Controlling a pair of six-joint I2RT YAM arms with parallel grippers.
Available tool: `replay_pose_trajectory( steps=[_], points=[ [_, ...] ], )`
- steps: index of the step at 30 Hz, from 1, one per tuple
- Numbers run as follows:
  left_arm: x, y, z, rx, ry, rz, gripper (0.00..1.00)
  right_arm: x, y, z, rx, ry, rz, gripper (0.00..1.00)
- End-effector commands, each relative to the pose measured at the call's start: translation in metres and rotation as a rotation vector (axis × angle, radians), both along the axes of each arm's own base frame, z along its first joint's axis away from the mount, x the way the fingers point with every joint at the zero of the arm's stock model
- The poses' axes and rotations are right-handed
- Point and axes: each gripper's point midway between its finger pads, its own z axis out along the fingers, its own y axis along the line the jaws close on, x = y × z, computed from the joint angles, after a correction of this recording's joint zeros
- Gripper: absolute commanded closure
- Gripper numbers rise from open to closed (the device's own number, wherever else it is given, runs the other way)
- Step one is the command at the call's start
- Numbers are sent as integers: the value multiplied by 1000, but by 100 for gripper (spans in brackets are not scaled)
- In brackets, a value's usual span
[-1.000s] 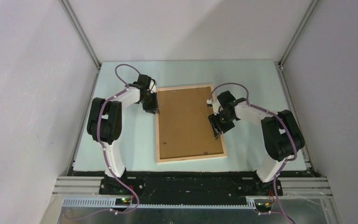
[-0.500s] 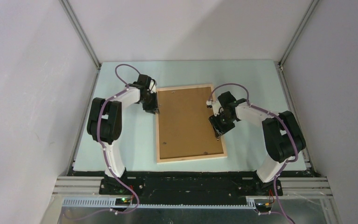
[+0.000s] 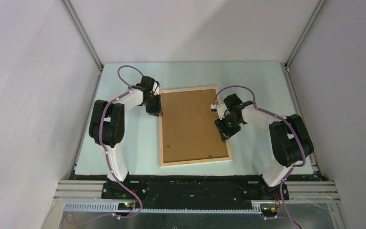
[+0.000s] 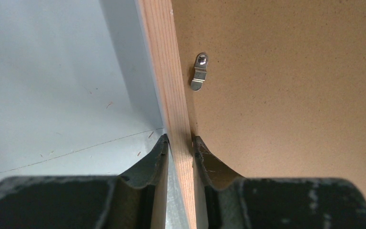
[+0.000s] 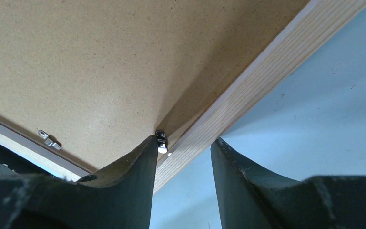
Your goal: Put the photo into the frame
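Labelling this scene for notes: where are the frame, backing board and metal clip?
frame (image 4: 164, 71), left wrist view, pale wooden rail.
backing board (image 3: 190, 124), top view, brown middle.
metal clip (image 4: 199, 74), left wrist view, its bent tab.

Robot lab cell: bare white walls (image 3: 190, 28), alu. profile rails (image 3: 82, 36), 2 arms (image 3: 119, 157) bolted to table (image 3: 128, 143).

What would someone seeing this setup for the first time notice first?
A large rectangular pale light-wood picture frame lies on the pale table, filled by a flat brown fibreboard backing panel. The left end effector pinches the frame's left rail, while the right end effector straddles the right rail, jaws apart, beside a small metal clip.
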Motion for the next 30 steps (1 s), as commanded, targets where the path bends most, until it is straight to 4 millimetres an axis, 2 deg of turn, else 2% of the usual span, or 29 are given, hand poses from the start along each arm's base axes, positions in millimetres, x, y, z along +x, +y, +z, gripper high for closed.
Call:
replay_pose_trajectory(
  steps=[1,16,18,23,30],
  points=[
    [11,-1,14,-7,-48,1,100,-6,-8,7,-9,-7,42,52],
    [11,0,13,-4,-45,0,100,3,-12,9,-11,-41,64,61],
    [11,-1,13,-5,-46,-1,100,4,-11,11,0,-39,62,60],
    [11,0,14,-4,-48,-1,100,6,-11,18,38,-26,34,51],
    [11,0,14,-5,-47,1,100,24,-10,47,200,5,-116,45]
  ],
)
